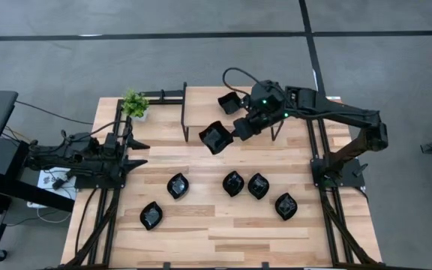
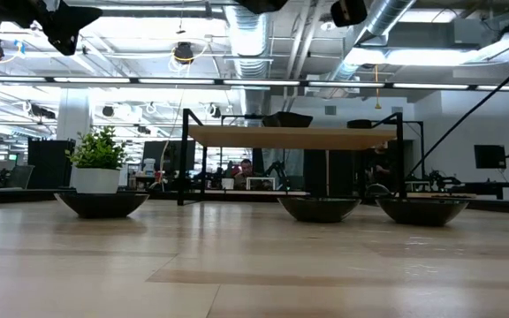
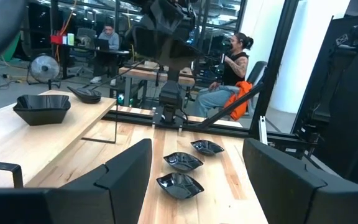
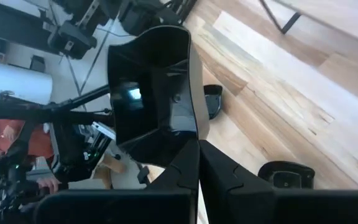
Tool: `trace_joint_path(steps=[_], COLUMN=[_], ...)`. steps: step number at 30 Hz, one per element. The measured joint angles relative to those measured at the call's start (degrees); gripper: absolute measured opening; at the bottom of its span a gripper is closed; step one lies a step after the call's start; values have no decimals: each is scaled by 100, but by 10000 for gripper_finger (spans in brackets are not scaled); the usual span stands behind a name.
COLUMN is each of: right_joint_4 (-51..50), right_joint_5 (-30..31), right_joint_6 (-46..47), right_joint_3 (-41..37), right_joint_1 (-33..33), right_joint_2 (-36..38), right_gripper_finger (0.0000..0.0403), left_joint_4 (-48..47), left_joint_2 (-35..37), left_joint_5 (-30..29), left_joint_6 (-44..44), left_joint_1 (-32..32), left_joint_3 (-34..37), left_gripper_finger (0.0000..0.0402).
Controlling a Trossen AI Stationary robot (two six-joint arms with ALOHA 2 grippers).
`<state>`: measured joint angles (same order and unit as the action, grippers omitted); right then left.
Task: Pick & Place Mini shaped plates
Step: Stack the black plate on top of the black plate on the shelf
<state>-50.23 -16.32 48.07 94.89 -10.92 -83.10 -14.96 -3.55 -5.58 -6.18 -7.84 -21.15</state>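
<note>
My right end effector (image 1: 233,133) is clamped on a square plate (image 1: 215,137) raised above the tabletop (image 1: 201,225); my left end effector (image 1: 131,152) waits, fingers spread.

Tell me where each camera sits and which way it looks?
High: above the table, looking down; both arms, right gripper holding a plate.
Low: at tabletop height, looking across at the shelf; the left gripper shows at the top left.
Left wrist: on the left arm, looking past its open gripper at plates.
Right wrist: on the right arm, looking at its plate.
Shared: high and right wrist both show that plate.
</note>
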Motion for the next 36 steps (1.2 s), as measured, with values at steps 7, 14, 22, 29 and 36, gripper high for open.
trace_joint_path(steps=[7,14,22,29,36], right_joint_4=[-10,6,-47,-126,-379], right_joint_5=[-15,2,-154,-485,-532], right_joint_6=[-59,-184,-479,-607,-737], right_joint_3=[-2,-2,-2,-2,-2], right_joint_1=[-334,-1075,-1973,-2464,-2568], right_joint_2=[-56,-54,-54,-54,-56], right_gripper_finger=[0,0,0,0,0], left_joint_4=[2,44,51,92,102], left_joint_2=[0,0,0,0,0], left_joint_5=[-2,-7,-11,-11,-11], left_joint_6=[-34,-34,-32,-32,-32], left_joint_1=[0,0,0,2,0], left_joint_3=[0,0,0,0,0], left_gripper_finger=[255,255,255,255,255])
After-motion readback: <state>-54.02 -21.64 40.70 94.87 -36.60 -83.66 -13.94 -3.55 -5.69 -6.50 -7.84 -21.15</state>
